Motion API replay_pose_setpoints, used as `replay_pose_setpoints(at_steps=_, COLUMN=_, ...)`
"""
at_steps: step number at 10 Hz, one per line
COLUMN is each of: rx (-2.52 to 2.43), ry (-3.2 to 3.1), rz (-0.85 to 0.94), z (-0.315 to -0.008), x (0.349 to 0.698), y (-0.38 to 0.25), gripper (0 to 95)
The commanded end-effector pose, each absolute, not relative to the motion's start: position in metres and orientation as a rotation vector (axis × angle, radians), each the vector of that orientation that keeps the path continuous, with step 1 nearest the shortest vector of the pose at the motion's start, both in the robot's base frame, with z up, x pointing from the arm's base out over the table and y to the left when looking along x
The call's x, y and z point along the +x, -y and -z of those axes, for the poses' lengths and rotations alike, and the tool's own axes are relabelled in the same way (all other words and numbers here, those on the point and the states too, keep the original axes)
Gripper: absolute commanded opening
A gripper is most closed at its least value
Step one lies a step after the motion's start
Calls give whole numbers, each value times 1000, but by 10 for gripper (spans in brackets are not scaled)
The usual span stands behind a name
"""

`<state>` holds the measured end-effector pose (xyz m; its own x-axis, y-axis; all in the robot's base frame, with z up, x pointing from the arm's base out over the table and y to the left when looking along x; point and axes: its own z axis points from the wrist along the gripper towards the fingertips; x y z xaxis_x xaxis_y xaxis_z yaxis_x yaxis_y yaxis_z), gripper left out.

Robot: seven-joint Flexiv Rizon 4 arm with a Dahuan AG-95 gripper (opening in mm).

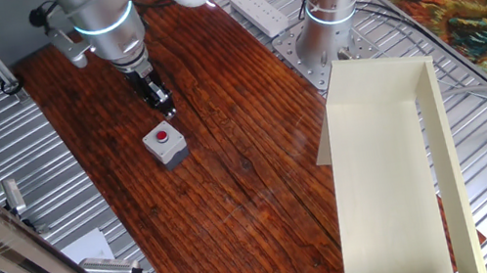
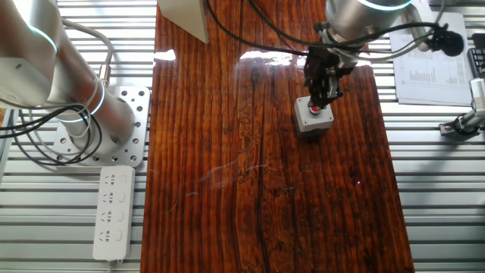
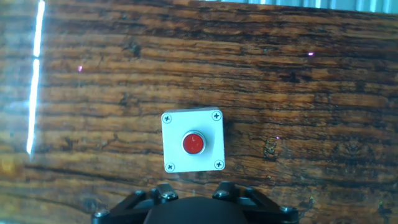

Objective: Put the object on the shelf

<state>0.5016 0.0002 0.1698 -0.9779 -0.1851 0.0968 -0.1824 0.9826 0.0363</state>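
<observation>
Dark red-brown wood with a strong grain forms the desk [image 1: 232, 188], which is flanked on both sides by ribbed metal panels [image 2: 439, 189]. On the end of the desk, partly overhanging its edge, the cream shelf [image 1: 385, 182] is laid flat, its raised side wall running along one long edge; only a corner of it is seen at the top of the other fixed view. A silver arm base [image 1: 328, 18] is bolted to a perforated plate near the shelf's end, and a white power strip [image 2: 112, 212] is seen lying on the metal just beyond it.

The object [image 1: 166, 144], a small light-grey box with a round red button on its top face, is set upright on the bare wood, well apart from the shelf. Four screws are seen at its corners in the hand view [image 3: 193, 141].

The fingers [image 1: 161, 101] are held just above and slightly to one side of the box, pointed downward and not touching it. They are partly spread; nothing is grasped between them.
</observation>
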Motion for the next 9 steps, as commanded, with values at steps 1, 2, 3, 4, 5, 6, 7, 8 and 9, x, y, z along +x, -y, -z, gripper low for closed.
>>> replay_pose_setpoints(at_steps=1, rx=288, ry=3018, rz=24, z=-170, x=501, y=0, gripper=0)
replay_pose_setpoints(at_steps=2, rx=299, ry=3017, rz=24, z=-168, x=502, y=0, gripper=0)
replay_pose_setpoints(at_steps=3, rx=307, ry=3014, rz=25, z=-167, x=504, y=1, gripper=0)
replay_pose_setpoints(at_steps=4, rx=310, ry=3012, rz=28, z=-167, x=506, y=0, gripper=0)
replay_pose_setpoints(at_steps=5, rx=312, ry=3014, rz=30, z=-167, x=509, y=0, gripper=0)
replay_pose_setpoints(at_steps=6, rx=317, ry=3015, rz=29, z=-167, x=511, y=-2, gripper=0)
replay_pose_setpoints(at_steps=7, rx=319, ry=3014, rz=24, z=-166, x=511, y=-2, gripper=0)
replay_pose_setpoints(at_steps=8, rx=329, ry=3012, rz=19, z=-166, x=511, y=-3, gripper=0)
replay_pose_setpoints(at_steps=9, rx=332, ry=3010, rz=12, z=-165, x=512, y=-4, gripper=0)
